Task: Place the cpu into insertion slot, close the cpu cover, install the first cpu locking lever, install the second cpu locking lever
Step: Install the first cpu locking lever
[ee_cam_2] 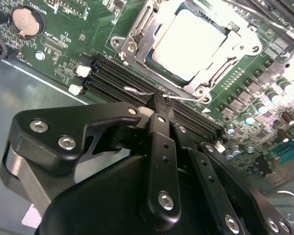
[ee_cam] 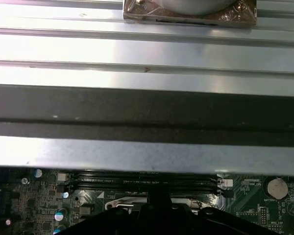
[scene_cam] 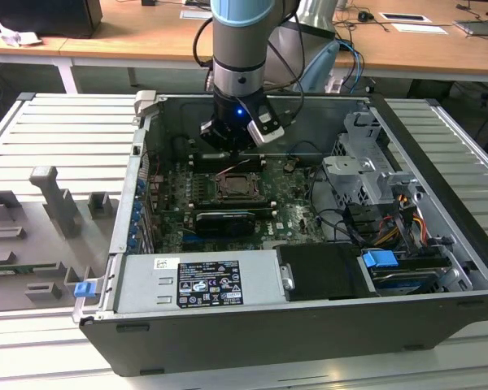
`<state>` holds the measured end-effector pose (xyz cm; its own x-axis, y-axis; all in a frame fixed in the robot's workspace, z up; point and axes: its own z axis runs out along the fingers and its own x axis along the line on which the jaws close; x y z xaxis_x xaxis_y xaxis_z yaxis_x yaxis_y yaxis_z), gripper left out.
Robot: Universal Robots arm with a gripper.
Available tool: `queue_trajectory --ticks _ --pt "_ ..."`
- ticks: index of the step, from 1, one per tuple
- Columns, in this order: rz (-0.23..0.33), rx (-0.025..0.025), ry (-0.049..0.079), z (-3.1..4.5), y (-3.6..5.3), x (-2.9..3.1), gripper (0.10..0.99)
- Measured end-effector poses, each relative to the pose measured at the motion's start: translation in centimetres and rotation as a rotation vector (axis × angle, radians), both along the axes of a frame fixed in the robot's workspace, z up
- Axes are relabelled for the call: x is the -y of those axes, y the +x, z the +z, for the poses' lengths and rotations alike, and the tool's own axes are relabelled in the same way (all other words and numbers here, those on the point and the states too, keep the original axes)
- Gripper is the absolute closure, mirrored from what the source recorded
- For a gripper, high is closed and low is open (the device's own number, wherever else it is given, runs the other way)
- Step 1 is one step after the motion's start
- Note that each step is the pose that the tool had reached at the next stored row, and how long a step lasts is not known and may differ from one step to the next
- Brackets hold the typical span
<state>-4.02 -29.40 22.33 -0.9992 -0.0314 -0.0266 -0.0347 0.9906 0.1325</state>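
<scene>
Power supply (scene_cam: pixel 199 280): nearest, lying along the case's near wall.
Black bar (scene_cam: pixel 224 221): just beyond it on the green board (scene_cam: pixel 297 215), running left to right.
Slot (scene_cam: pixel 241 186): mid-board, just far of the bar.
Cpu (ee_cam_2: pixel 191 41): seated in the slot, lying flat with its pale metal top facing up.
Cpu axis: it is square, so it has no long axis; its edges run square with the slot's rim and parallel to the memory slots (ee_cam_2: pixel 117 78).
Cover (ee_cam_2: pixel 218 66): folded down flat, framing the cpu's top.
Lever (ee_cam_2: pixel 137 91): a thin wire along the slot's far edge, between the cover and the memory slots, its length running left to right.
Gripper (ee_cam_2: pixel 156 104): just above the slot's far edge, pointing down, fingers drawn together with the tip at the lever. Whether the wire is pinched I cannot tell.
Done: cpu placed and cover closed, by the look of it.
Left: the levers. The first is at the fingertips, and I cannot tell whether either is latched.
Far: the case's back wall, with wooden desks (scene_cam: pixel 146 32) beyond it.
</scene>
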Motion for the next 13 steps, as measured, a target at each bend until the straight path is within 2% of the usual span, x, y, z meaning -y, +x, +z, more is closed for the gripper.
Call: queue_trajectory --ticks 13 --pt "0.0 0.0001 0.0 -0.37 0.39 -0.06 0.98"
